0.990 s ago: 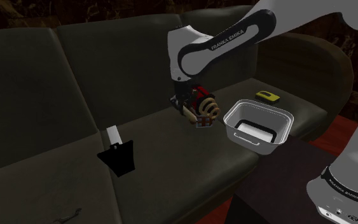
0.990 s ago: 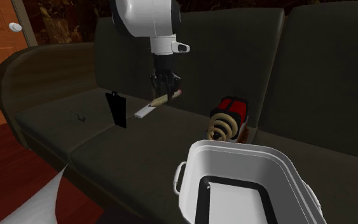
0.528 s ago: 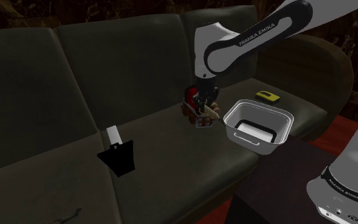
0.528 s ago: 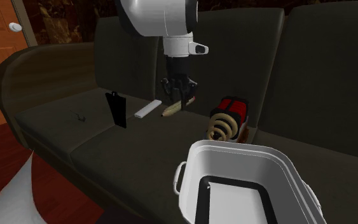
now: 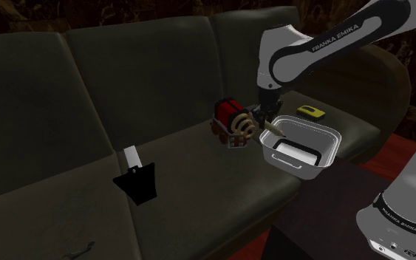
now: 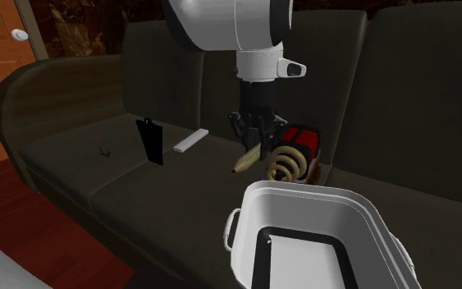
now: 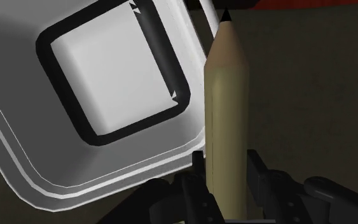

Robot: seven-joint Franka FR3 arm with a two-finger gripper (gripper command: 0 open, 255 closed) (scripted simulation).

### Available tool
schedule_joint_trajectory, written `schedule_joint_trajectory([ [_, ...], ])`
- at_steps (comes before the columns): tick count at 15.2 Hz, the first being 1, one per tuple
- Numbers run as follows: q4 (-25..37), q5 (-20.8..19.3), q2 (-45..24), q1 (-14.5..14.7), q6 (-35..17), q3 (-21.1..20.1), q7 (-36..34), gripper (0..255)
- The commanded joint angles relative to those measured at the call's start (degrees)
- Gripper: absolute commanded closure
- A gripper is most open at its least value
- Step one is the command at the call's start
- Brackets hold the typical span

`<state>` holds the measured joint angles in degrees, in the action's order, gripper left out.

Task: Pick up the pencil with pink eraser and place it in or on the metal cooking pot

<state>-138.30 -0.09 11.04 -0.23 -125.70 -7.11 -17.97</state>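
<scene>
Wrist view is showing the pincer gripping the lower part of the pencil between its two black fingers. The fingers are closed on it only as far as the shaft allows. The dark tip is pointing away from the hand. The white pot is lying under the hand, just beside the pencil. The shaft is running next to one rounded corner of the pot's rim, and most of it is hanging over the dark sofa seat outside the pot.

So the picking up is done, and the carrying is, I judge, almost finishing. What is remaining is to bring the pencil fully over the pot's opening, to let it go, and to draw the hand back.

In the shoulder view the pincer is hovering above the pot, at the rim facing the red thing with a wire coil. The pencil is slanting down toward the pot's inside and touching nothing. A small yellow thing is lying behind the pot.

In the second exterior view the pencil is hanging in the air beyond the pot's far rim. Farther from the pot, a white flat piece and a black upright thing are resting on the seat.

Compared with half a second before, the arm has been travelling toward the pot. Then the pincer was above the coil thing, and now it is past it, at the pot's rim. The pot and the other things are not moving.
</scene>
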Motion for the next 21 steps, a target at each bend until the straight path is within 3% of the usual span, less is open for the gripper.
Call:
schedule_joint_trajectory([
  [1, -2.8, 0.0, 2.8, -0.9, 0.0, 1.5, 2.5, 255],
  [12, -15.8, -4.7, 17.4, -8.1, 1.2, 11.5, 16.3, 255],
  [21, -19.4, -5.2, 13.2, -8.4, -6.6, 12.1, 16.4, 255],
])
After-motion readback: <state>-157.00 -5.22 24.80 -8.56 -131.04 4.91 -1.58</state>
